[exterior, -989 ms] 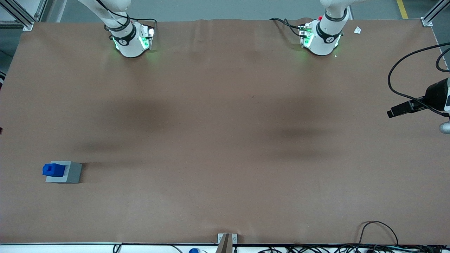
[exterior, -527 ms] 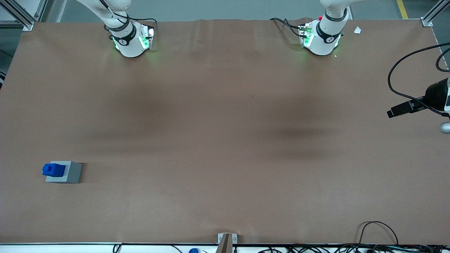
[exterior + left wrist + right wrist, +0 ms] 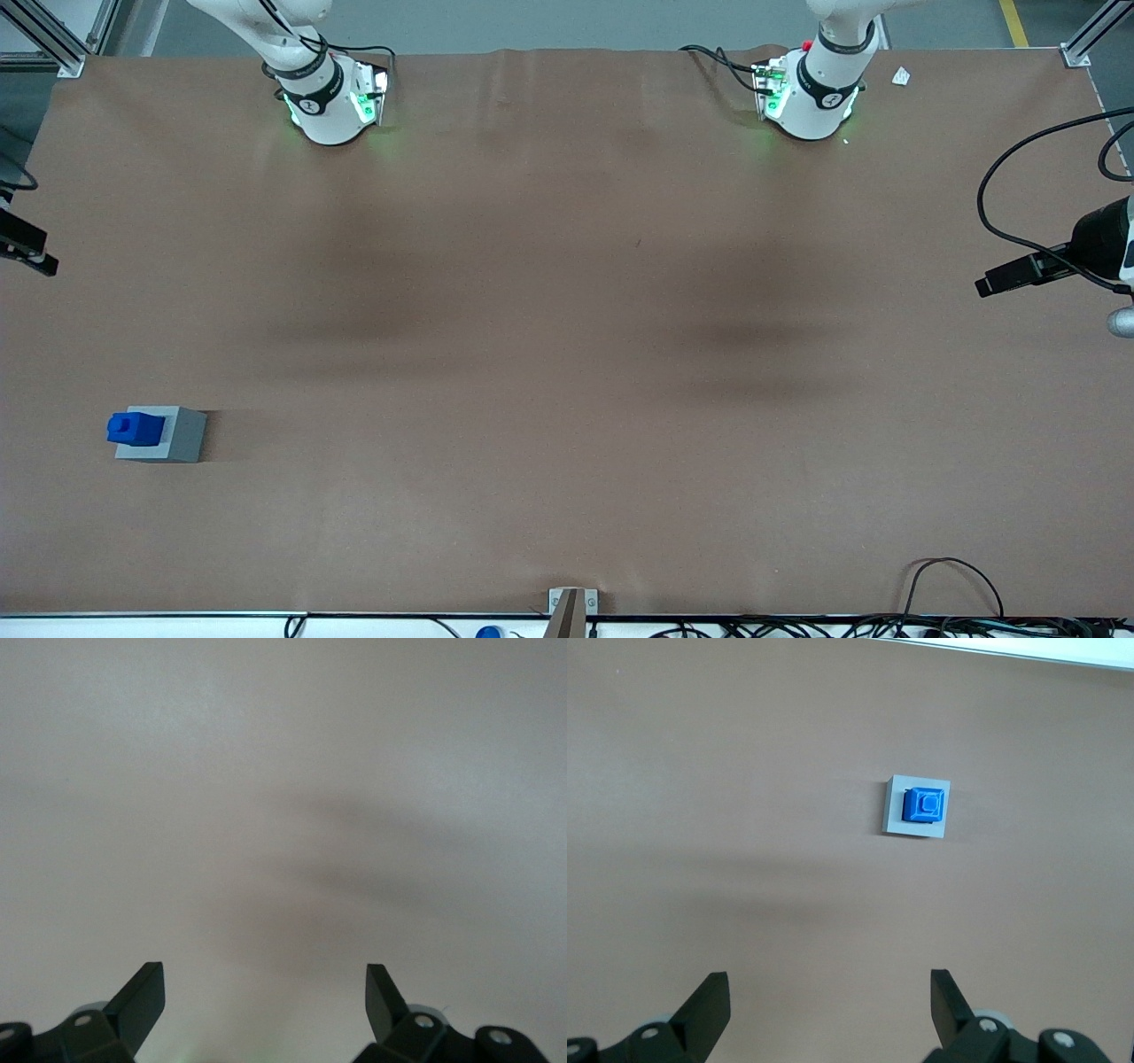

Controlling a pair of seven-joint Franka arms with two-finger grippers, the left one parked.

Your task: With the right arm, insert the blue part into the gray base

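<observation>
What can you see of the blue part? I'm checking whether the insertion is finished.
The blue part is a small bright-blue, plastic-looking block with a stepped top; the wrist view shows a round mark on it. It stands upright in the gray base, off-centre in its top and rising above it, touching only the base. The open gripper is well clear of it.

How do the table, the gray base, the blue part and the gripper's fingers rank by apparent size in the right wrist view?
1. table
2. gripper fingers, open, high above the table; enlarged by nearness to the camera
3. gray base
4. blue part, sitting in the base
</observation>
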